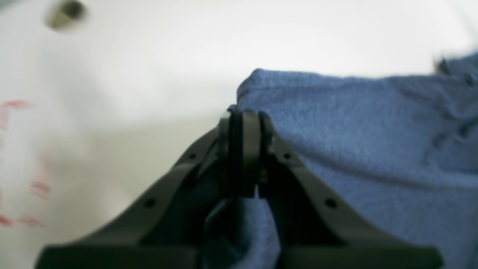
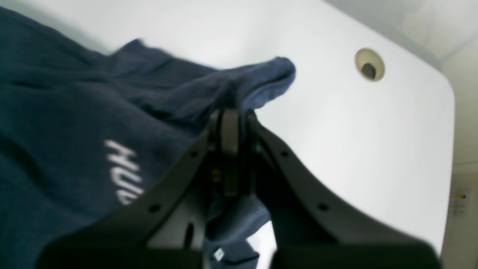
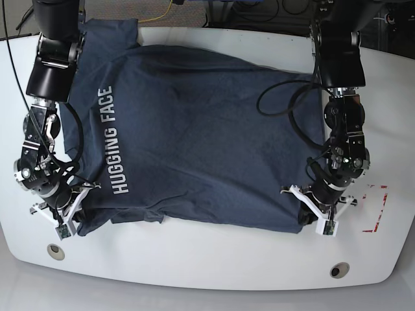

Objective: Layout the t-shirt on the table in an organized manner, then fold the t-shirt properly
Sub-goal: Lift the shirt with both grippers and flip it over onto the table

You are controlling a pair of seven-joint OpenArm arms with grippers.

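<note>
The dark navy t-shirt [image 3: 201, 129] lies spread over the white table [image 3: 214, 259], its white "HUGGING FACE" letters [image 3: 113, 139] running along the left side in the base view. My left gripper [image 3: 310, 217] is shut on the t-shirt's near right corner; in the left wrist view its jaws [image 1: 244, 149] pinch blue cloth [image 1: 354, 142]. At the near left corner my right gripper [image 3: 70, 216] is shut on the t-shirt; the right wrist view shows its jaws [image 2: 231, 149] clamping a fold of fabric [image 2: 257, 80].
Two round grommet holes [image 3: 56, 252] [image 3: 336, 270] sit near the table's front edge. A red tape outline [image 3: 377, 208] marks the table right of my left gripper. Black cables [image 3: 288, 97] hang over the shirt's right part. The arms' bases stand at the back corners.
</note>
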